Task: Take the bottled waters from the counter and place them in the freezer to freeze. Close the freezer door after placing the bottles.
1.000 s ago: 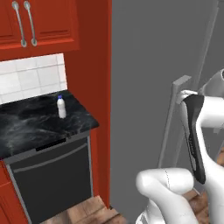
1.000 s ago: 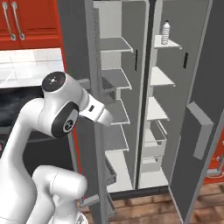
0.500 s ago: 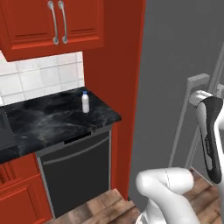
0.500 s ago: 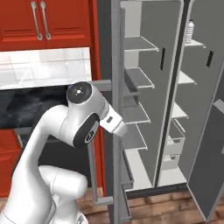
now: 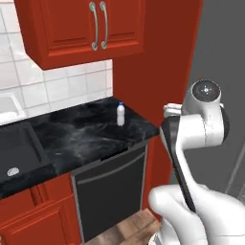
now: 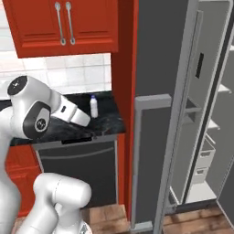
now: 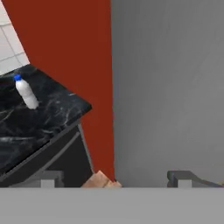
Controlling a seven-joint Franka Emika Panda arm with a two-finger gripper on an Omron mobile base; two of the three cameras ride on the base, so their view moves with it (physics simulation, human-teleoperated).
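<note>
One bottled water stands upright on the black marble-look surface, near its right end and close to the tiled back wall, blue cap up — a spot where it sits free of anything around it, open to an approach from the front. The right base view shows the same bottle just beyond the arm's forearm, and the hand view catches it toward the upper left, well apart from the camera. The freezer door hangs open with its long bar handle turned toward the robot, which fits a task where the bottles must go inside before the door is shut; white shelves show in the compartment beyond it. The gripper holds nothing: only the dark tips rise at the bottom of the hand view, standing wide apart, so the jaws read as open and empty. The hand points at the red cabinet side and the grey freezer flank rather than at the bottle, so the step in hand is judged to be the approach to the surface — the reach has not yet begun. A dark dishwasher front sits under the surface below the bottle. The sink basin lies well to the left.
</note>
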